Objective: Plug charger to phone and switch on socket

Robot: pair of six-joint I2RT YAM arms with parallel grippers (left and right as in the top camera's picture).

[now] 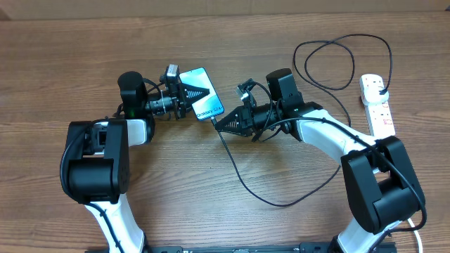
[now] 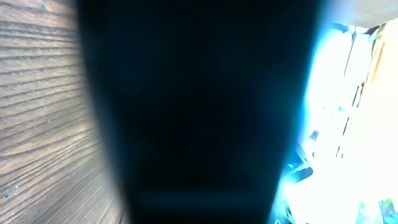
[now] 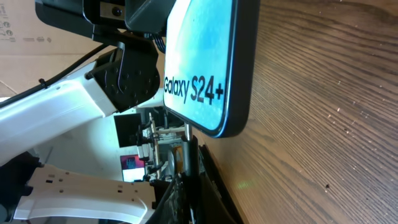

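The phone (image 1: 204, 98) with a light blue screen is held tilted above the table in my left gripper (image 1: 186, 91), which is shut on its left side. In the left wrist view the phone's (image 2: 199, 112) dark back fills the middle of the frame. In the right wrist view the phone (image 3: 205, 62) reads "Galaxy S24+". My right gripper (image 1: 219, 123) is shut on the charger's small plug tip (image 3: 186, 133), which sits right at the phone's lower edge. The charger cable (image 1: 242, 179) loops across the table to a black plug (image 1: 380, 86) in the white socket strip (image 1: 377, 112).
The cable makes a wide loop (image 1: 337, 63) at the back right, near the strip. A slack run of cable (image 1: 281, 204) lies in front of the right arm. Both arm bases stand at the near edge.
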